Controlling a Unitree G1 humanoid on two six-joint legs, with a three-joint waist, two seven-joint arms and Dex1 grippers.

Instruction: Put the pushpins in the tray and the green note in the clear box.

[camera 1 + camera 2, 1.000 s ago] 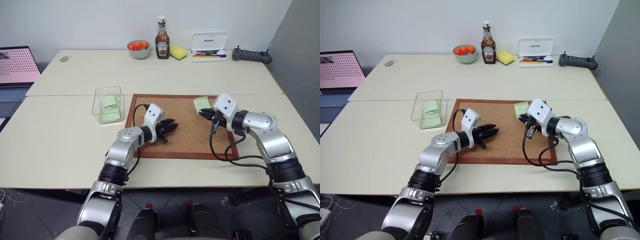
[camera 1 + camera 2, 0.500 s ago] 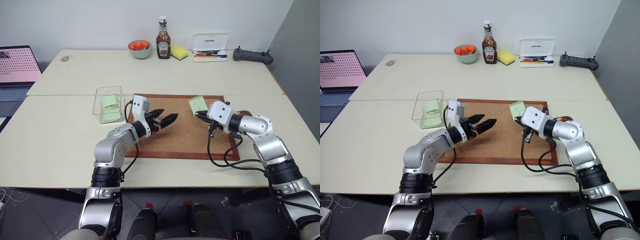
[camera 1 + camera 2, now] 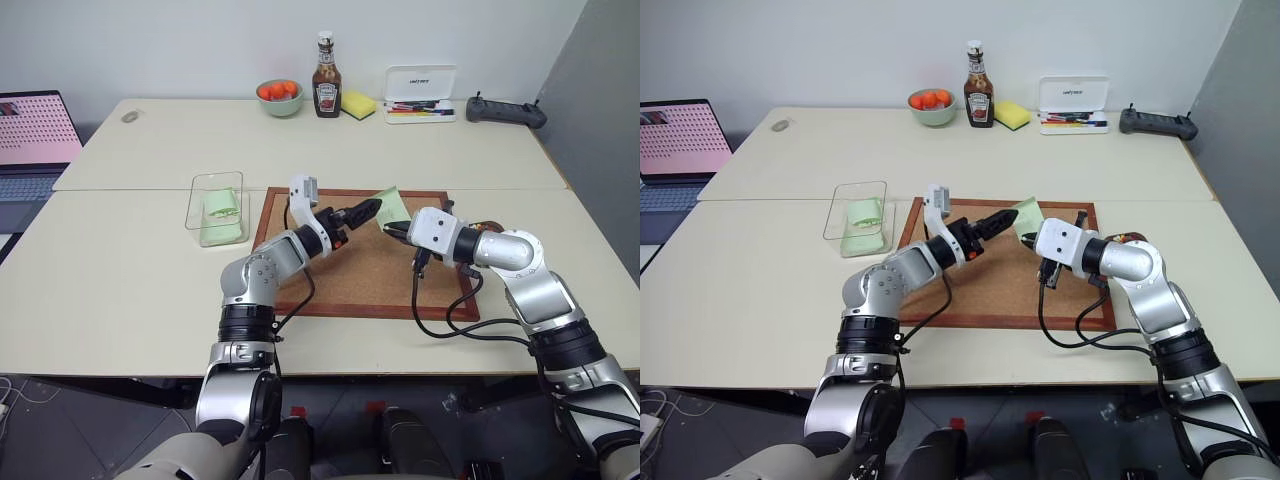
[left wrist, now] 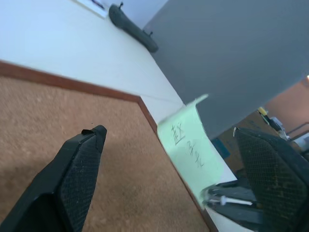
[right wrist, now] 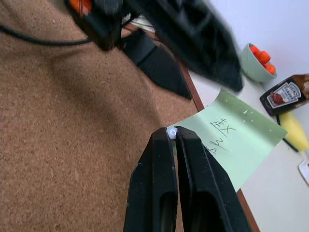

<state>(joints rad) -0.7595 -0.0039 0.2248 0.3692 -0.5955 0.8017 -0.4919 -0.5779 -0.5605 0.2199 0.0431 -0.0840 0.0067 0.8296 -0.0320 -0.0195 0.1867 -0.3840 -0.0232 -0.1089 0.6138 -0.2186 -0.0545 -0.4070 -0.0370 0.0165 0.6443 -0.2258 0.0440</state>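
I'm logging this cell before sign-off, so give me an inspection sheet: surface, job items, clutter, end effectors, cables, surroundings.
Surface: pale table with a cork board in the middle.
Job's things: note held up over the board's far right part; pale-headed pin at its corner; box left of the board, green paper inside; tray partly hidden behind the right arm.
Clutter: fruit bowl, ketchup, sponge, pen case and controller along the far edge.
Grippers: left end effector open, beside the note; right end effector shut on the pin.
Cables: black cable loops from the right wrist over the board.
Surroundings: laptop at far left; white wall behind.
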